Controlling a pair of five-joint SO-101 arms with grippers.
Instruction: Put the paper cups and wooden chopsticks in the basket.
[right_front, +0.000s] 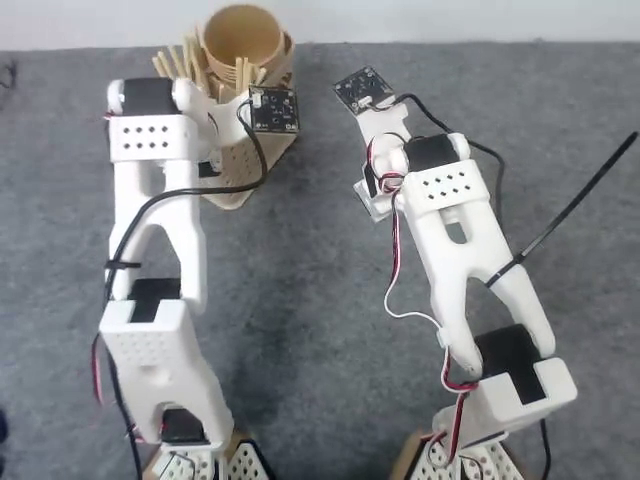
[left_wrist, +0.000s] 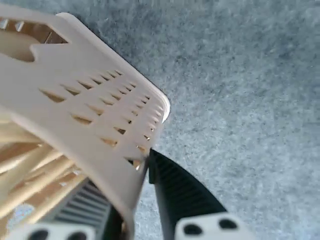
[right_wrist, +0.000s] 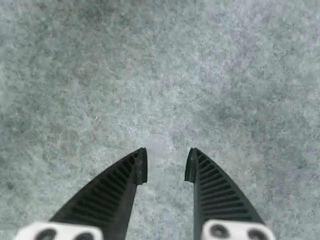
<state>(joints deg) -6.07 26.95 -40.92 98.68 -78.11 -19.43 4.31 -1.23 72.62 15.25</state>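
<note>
A cream slotted basket (right_front: 238, 182) stands at the back left of the grey carpet. Stacked paper cups (right_front: 243, 45) and a bundle of wooden chopsticks (right_front: 180, 62) sit inside it. My left gripper (left_wrist: 127, 185) is nearly closed at the basket's rim. The basket wall (left_wrist: 90, 100) runs between its jaws, with the black finger (left_wrist: 175, 192) outside and the other inside beside the chopsticks (left_wrist: 30, 175). My right gripper (right_wrist: 165, 167) is open just above bare carpet, right of the basket, with nothing between its fingers.
The grey carpet (right_front: 320, 270) covers the table. A thin black cable tie (right_front: 580, 200) sticks out from the right arm (right_front: 450, 190). Both arm bases stand at the near edge.
</note>
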